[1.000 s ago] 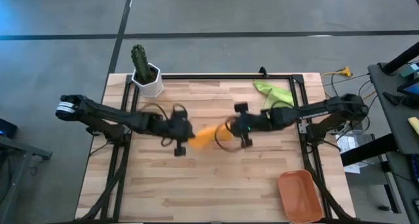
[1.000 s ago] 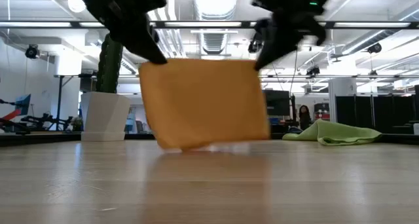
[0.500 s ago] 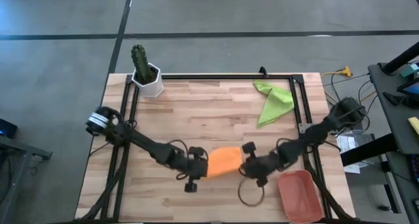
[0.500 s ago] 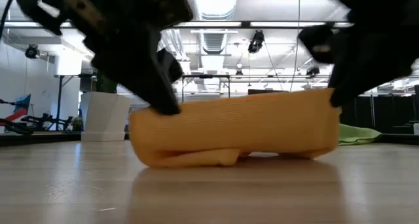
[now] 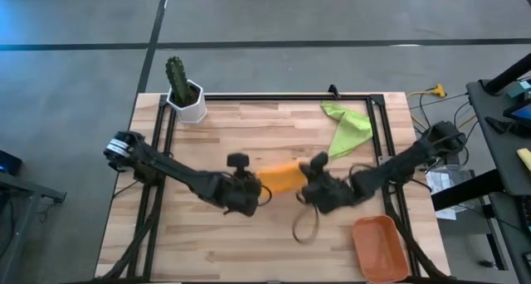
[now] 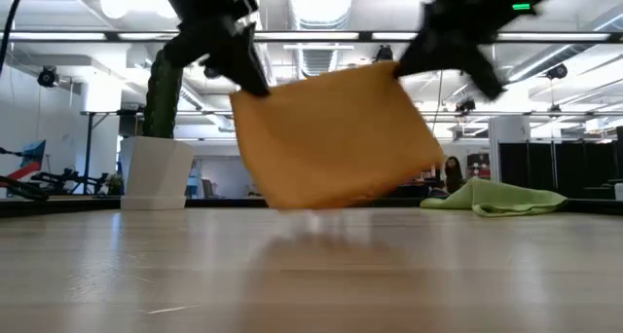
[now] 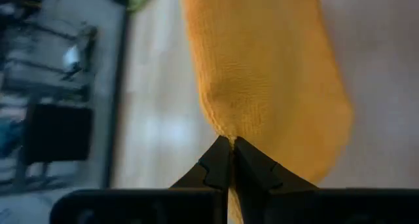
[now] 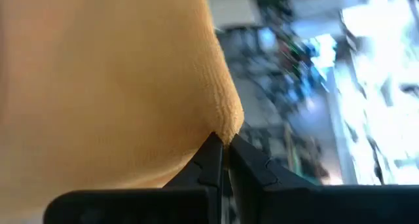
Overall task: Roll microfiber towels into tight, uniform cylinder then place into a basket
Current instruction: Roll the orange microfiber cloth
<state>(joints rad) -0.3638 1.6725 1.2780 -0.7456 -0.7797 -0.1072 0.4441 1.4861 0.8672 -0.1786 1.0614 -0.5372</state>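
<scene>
The orange towel (image 6: 336, 138) is held clear above the desk (image 5: 274, 234) near its middle, each upper corner pinched by the left end effector (image 7: 231, 160) and the right end effector (image 8: 224, 152). The green towel (image 5: 346, 126) lies at the far right; the basket (image 5: 379, 247) sits at the near right corner.
</scene>
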